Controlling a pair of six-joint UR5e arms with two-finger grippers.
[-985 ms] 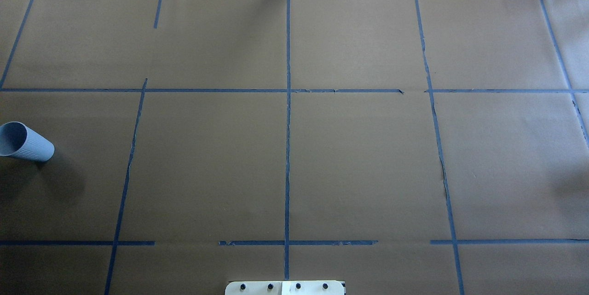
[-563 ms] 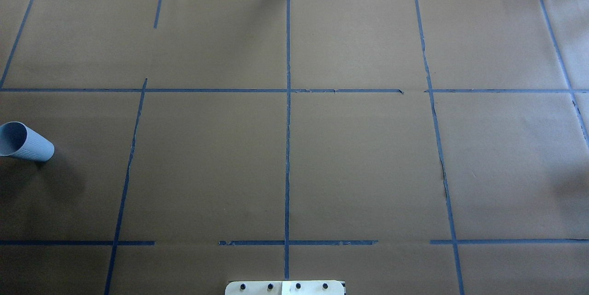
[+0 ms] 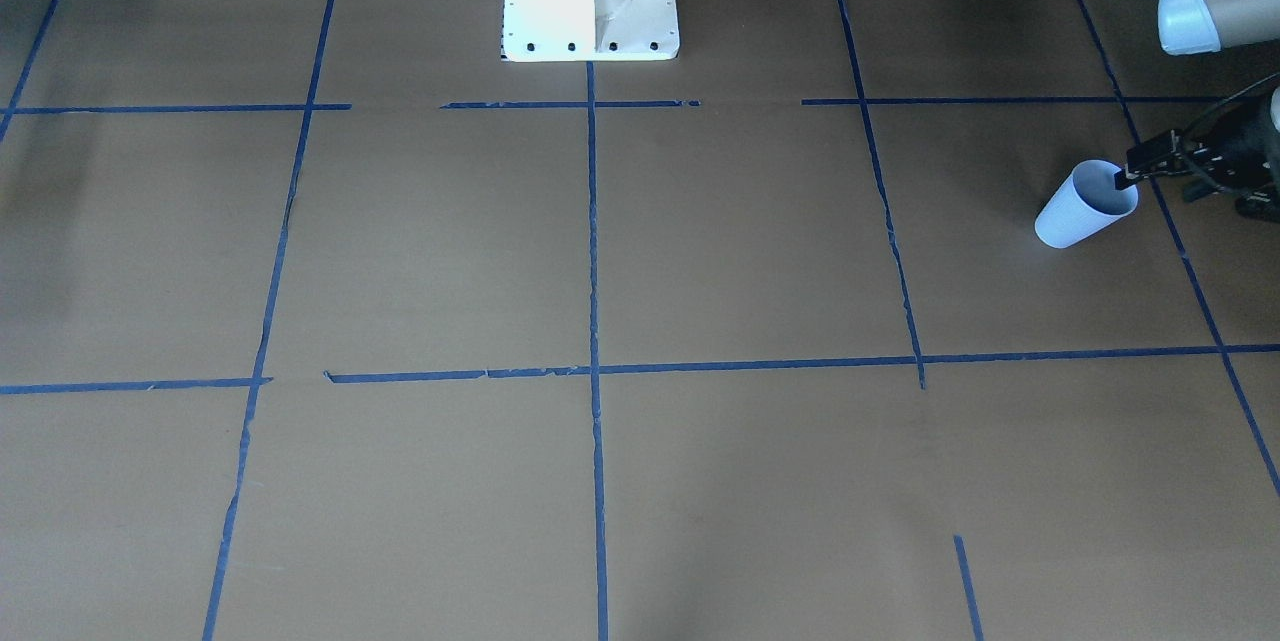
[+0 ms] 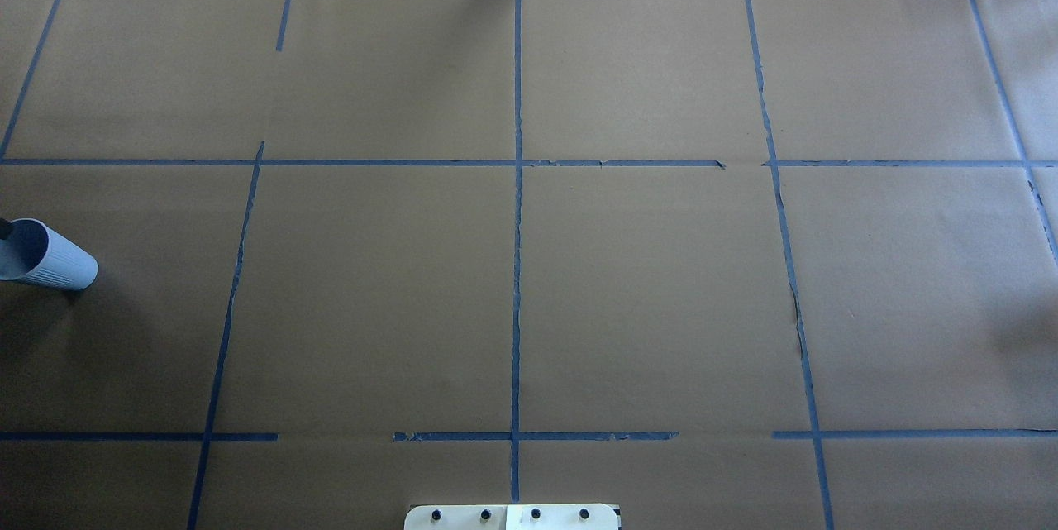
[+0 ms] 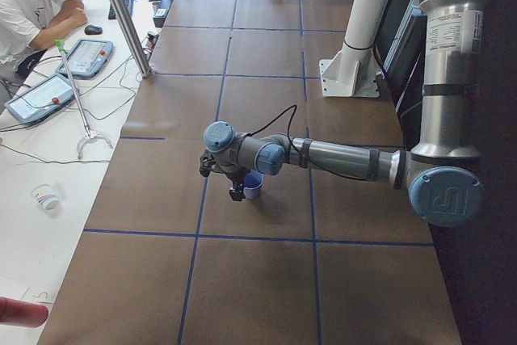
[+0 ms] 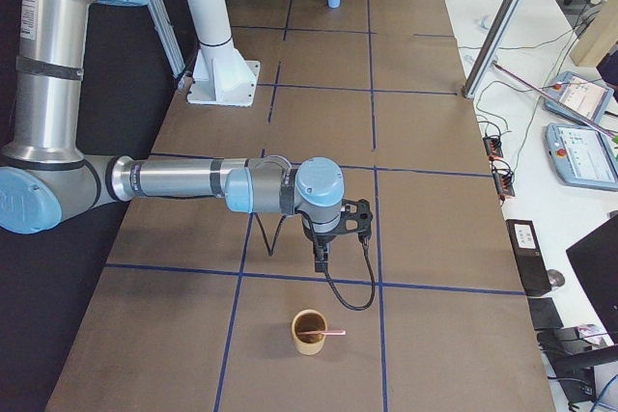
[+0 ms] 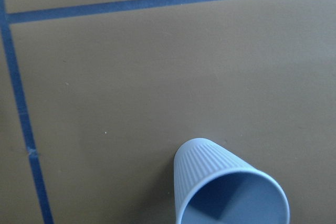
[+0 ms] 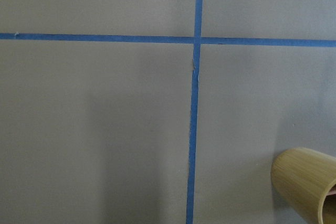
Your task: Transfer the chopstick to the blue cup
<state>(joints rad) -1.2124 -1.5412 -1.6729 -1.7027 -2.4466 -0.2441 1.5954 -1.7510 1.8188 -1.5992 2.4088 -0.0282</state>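
My left gripper (image 3: 1128, 176) hangs at the right edge of the front view. Its dark tip is just over the rim of the blue cup (image 3: 1078, 213), which stands upright on the brown-papered table (image 3: 740, 251). Its fingers are wide open. The left wrist camera shows only the cup's ribbed wall and open mouth at the bottom of its frame.

The pink chopstick (image 6: 331, 333) is at the other end of the table, in the lower middle of the right-side view. It rests in a tan bamboo cup (image 6: 309, 343) with one end poking out over the rim.

My right gripper (image 6: 320, 263) hovers near that cup but apart from it, over a blue tape line (image 6: 193, 270). Only that side view shows it, and its fingers are wide open too.
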